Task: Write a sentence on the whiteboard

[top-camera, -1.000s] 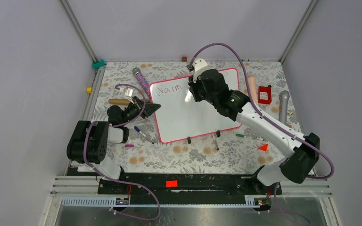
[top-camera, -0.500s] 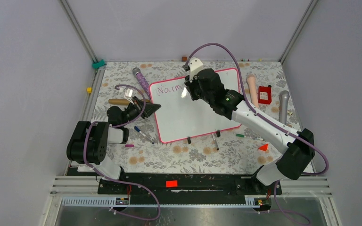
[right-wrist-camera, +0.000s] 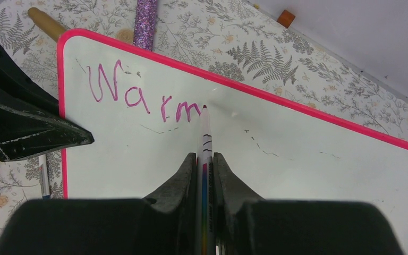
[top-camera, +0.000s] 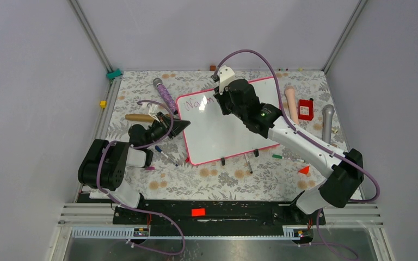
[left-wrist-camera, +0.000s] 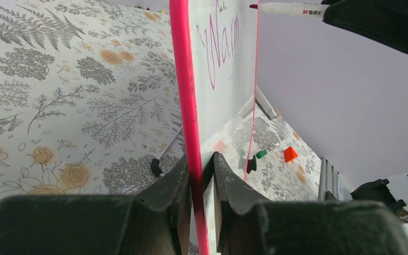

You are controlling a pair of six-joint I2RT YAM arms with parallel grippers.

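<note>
Whiteboard [top-camera: 217,136] farther right, in left claw [left-wrist-camera: 201,158]

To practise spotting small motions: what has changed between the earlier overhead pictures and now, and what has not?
The right gripper, with its marker, moved farther away and left, to the end of the sentence so far, "Warm". The left gripper nudged right, shifting the whiteboard with it. Both grips and the letters stayed unchanged.
</note>
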